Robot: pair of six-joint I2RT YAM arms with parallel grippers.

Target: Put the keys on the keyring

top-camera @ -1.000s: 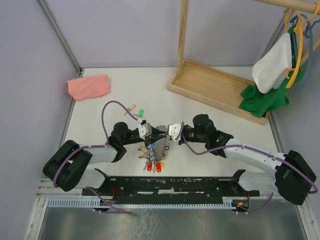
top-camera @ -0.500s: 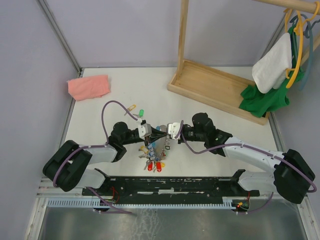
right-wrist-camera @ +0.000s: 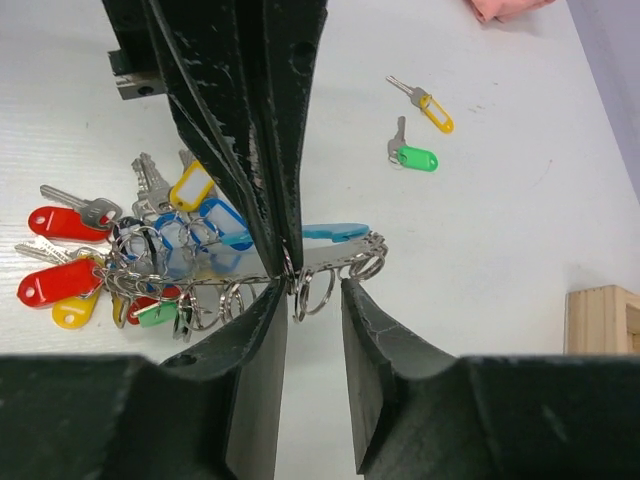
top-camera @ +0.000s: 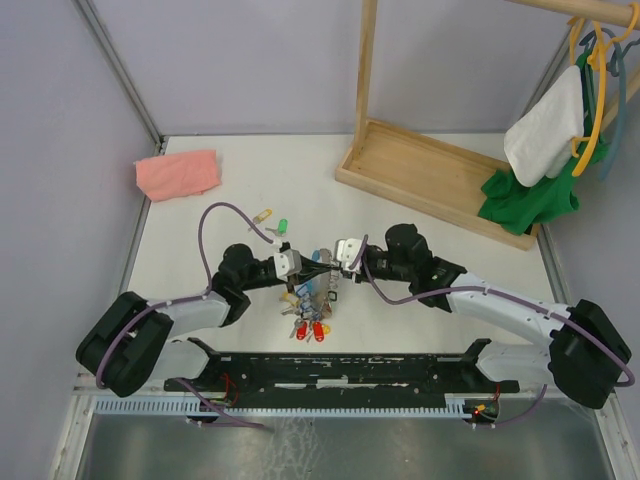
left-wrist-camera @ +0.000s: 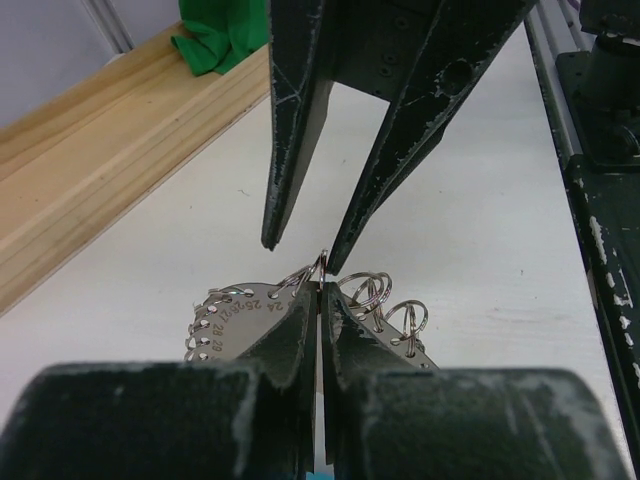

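Note:
The keyring bunch [top-camera: 308, 312] with several coloured-head keys hangs between my two grippers. My left gripper [left-wrist-camera: 320, 290] is shut on a small ring at the edge of the keyring's grey curved piece [left-wrist-camera: 235, 320], a numbered metal plate lined with small rings. My right gripper [right-wrist-camera: 312, 288] is open, its fingers either side of one small ring [right-wrist-camera: 318, 297] on that plate [right-wrist-camera: 340, 252], tip to tip with the left gripper [right-wrist-camera: 285, 262]. The light-blue tag [right-wrist-camera: 335, 231] lies behind the plate. The tan-yellow key [right-wrist-camera: 430, 108] and the green key [right-wrist-camera: 412, 157] lie loose on the table, also in the top view [top-camera: 263, 215] [top-camera: 283, 226].
A wooden rack base [top-camera: 430, 175] stands at the back right, with white and green clothes on hangers [top-camera: 545, 150] beside it. A pink cloth [top-camera: 178, 173] lies at the back left. Red, yellow and blue keys of the bunch [right-wrist-camera: 70, 280] trail on the table.
Both grippers have hardly moved, still meeting tip to tip over the bunch. The loose keys have not moved.

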